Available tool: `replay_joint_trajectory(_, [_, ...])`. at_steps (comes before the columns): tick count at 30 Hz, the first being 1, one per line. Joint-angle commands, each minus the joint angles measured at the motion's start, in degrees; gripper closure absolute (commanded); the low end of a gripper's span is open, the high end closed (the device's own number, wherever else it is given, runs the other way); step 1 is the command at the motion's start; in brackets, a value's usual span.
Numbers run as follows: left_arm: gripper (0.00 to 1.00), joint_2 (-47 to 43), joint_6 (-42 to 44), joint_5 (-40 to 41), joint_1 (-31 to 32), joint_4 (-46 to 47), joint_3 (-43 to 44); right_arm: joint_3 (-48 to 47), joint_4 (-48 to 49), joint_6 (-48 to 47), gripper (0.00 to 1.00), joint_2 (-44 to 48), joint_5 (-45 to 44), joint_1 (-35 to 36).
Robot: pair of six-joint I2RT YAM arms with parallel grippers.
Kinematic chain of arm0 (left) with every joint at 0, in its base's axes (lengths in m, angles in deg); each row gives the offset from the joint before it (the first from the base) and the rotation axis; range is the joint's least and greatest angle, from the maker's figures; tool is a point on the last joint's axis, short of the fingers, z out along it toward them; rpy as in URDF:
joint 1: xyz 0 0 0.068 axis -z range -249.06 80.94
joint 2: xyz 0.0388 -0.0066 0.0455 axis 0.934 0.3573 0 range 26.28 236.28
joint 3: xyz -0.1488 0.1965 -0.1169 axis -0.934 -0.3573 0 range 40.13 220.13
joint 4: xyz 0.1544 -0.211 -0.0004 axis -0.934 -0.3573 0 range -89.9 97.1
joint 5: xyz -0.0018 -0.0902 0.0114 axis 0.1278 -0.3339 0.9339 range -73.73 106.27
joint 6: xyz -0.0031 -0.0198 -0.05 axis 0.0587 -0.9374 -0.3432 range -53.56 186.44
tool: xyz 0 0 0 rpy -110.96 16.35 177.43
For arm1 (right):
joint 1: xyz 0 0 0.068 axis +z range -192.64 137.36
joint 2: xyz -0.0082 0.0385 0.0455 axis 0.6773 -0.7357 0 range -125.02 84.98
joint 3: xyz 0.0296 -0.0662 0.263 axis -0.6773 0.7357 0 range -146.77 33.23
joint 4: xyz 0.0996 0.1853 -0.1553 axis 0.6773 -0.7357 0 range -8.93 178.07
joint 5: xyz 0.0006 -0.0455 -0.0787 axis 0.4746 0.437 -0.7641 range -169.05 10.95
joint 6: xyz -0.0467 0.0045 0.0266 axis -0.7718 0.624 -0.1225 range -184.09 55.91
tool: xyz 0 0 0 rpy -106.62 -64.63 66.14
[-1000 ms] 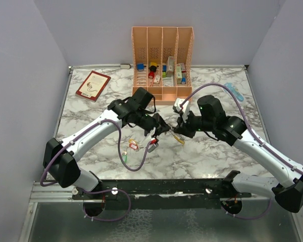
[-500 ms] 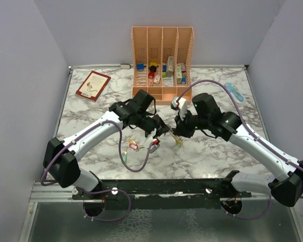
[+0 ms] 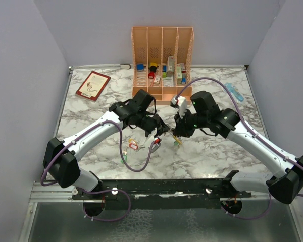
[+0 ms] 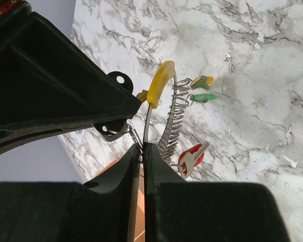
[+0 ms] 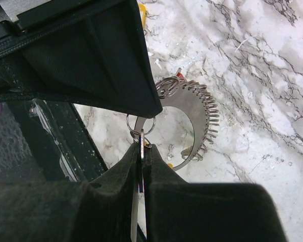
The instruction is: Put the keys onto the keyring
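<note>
The keyring (image 4: 172,121), carrying green-, yellow- and red-tagged keys (image 4: 192,157), hangs in front of the peach organizer (image 3: 162,48), over the table (image 3: 207,156). The left tool (image 4: 143,146) is clenched on its wire. The right tool (image 5: 141,149) is clenched just beside it; what it pinches cannot be told.

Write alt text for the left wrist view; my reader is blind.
The left end effector pinches the curved keyring, which has a yellow piece on top. Green-, yellow- and red-tagged keys hang from it above the marble table; the right end effector crowds in.
</note>
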Motion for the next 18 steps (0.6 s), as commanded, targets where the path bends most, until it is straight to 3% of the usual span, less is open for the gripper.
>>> replay_joint_trajectory(1, [1.0,-0.73,-1.17,1.16,0.42,-1.15,-0.61,-2.94,1.93,0.51,0.98,0.41,3.82,0.03])
replay_joint_trajectory(11, [1.0,-0.51,-0.69,0.18,0.43,-2.72,0.24,-1.57,7.45,-3.08,0.98,3.42,2.31,0.03])
replay_joint_trajectory(18, [1.0,-0.14,-0.42,-0.28,0.72,-2.99,0.58,-0.01,11.09,-6.86,0.98,3.99,6.05,0.03])
